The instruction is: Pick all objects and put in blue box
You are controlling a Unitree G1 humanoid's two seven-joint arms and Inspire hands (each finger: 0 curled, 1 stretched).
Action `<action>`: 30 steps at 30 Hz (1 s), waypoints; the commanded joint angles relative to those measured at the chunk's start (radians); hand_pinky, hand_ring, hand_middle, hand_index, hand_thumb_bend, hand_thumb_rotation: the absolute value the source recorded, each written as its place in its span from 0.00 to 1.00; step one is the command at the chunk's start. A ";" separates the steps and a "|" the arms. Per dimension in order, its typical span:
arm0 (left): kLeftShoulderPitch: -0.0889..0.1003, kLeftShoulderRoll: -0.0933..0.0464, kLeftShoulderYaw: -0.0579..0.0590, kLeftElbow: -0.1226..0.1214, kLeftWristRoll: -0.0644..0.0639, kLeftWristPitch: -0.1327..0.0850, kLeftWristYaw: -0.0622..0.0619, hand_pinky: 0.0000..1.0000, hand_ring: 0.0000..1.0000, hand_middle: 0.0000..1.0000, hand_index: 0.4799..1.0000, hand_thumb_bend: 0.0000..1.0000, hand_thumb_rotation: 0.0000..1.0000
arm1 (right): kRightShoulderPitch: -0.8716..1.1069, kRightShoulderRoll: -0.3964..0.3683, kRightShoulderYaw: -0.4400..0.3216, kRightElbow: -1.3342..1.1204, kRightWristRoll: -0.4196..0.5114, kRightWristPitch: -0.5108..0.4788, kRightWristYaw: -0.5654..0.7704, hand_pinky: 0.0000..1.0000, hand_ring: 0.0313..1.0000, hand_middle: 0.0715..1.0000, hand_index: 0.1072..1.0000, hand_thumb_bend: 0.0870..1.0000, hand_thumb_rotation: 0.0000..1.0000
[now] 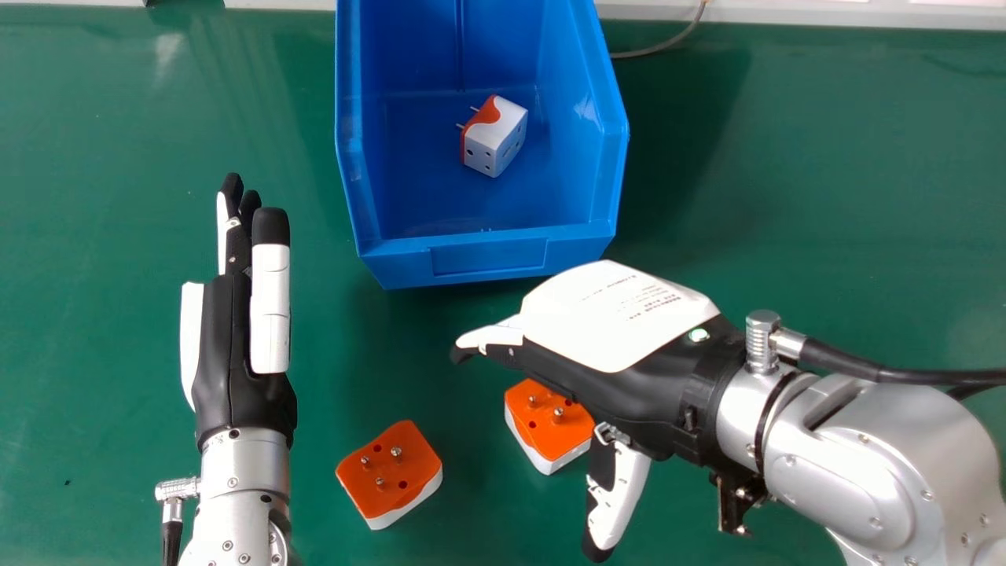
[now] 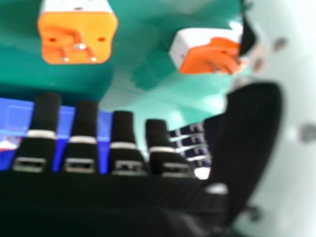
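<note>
Two orange-and-white plug adapters lie pins up on the green table: the left one [image 1: 391,472] at lower centre, the other [image 1: 542,420] partly hidden beneath my right hand [image 1: 617,318]. That hand is palm down with fingers extended and thumb apart. A third adapter [image 1: 495,137] rests inside the blue box [image 1: 487,255]. My left hand [image 1: 228,354] is open over the table left of the box, pointing away. In the right hand view, my right hand [image 2: 84,136] shows near one adapter [image 2: 76,37] and another adapter [image 2: 210,52], holding neither.
The green table [image 1: 102,354] spreads around the box. Behind the box at the right, a thin grey cable [image 1: 664,45] crosses the table's far edge. A black cable [image 1: 904,373] runs from my right wrist to the right edge of the head view.
</note>
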 commanded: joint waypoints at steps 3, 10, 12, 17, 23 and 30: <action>-0.004 0.001 -0.002 -0.020 0.000 -0.018 -0.003 1.00 1.00 1.00 1.00 0.90 1.00 | -0.020 0.005 0.000 0.010 -0.034 -0.008 -0.026 0.72 0.83 0.87 0.84 0.95 0.08; -0.003 0.006 -0.004 -0.024 0.007 -0.010 -0.002 1.00 1.00 1.00 1.00 0.90 1.00 | -0.022 0.006 0.002 0.036 -0.042 -0.017 -0.041 0.74 0.86 0.89 0.85 0.94 0.09; -0.003 0.002 -0.003 -0.023 0.009 -0.017 0.003 1.00 1.00 1.00 1.00 0.90 1.00 | -0.022 0.007 0.003 0.043 -0.044 -0.018 -0.043 0.74 0.87 0.90 0.85 0.94 0.10; 0.001 0.003 -0.005 -0.032 0.009 -0.005 -0.001 1.00 1.00 1.00 1.00 0.90 1.00 | -0.022 0.010 0.007 0.055 -0.047 -0.019 -0.050 0.74 0.88 0.91 0.84 0.94 0.10; -0.004 0.002 -0.001 -0.023 0.010 -0.016 0.001 1.00 1.00 1.00 1.00 0.91 1.00 | -0.026 0.012 0.020 0.063 -0.065 -0.022 -0.050 0.75 0.88 0.91 0.84 0.93 0.11; -0.002 0.008 -0.002 -0.023 0.029 -0.019 0.007 1.00 1.00 1.00 1.00 0.91 1.00 | -0.032 0.015 0.047 0.091 -0.086 -0.040 -0.053 0.75 0.89 0.92 0.84 0.92 0.12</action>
